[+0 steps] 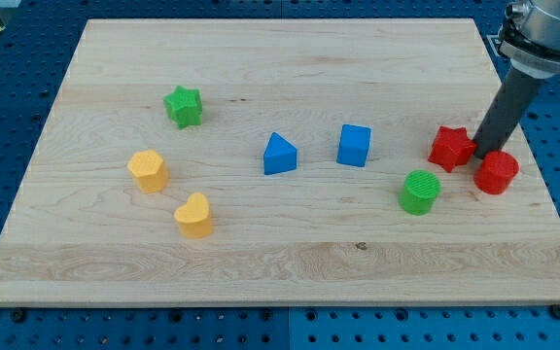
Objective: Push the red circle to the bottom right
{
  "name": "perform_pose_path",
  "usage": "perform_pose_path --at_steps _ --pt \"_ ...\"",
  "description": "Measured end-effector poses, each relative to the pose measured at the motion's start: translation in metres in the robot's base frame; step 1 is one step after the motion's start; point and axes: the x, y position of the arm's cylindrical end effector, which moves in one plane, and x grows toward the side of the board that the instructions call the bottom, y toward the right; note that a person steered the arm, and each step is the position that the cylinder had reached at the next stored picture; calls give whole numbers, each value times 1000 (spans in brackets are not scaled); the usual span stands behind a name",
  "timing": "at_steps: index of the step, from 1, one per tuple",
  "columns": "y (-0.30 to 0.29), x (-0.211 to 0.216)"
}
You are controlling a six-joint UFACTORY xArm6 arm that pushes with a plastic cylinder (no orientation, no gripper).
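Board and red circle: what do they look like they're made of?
Board: looks like light wood, with visible grain lines, plank seams and a matte finish. Red circle, just right of my tip: probably plastic, uniformly coloured, matte; fine ridges hint at 3D printing, though that's uncertain.

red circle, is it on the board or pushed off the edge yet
On the board: the red circle sits flat on the wooden board near its right edge, my tip at its upper left.
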Motion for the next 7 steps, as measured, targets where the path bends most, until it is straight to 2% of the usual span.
perform_pose_path --at_steps 7 --pt "0 99"
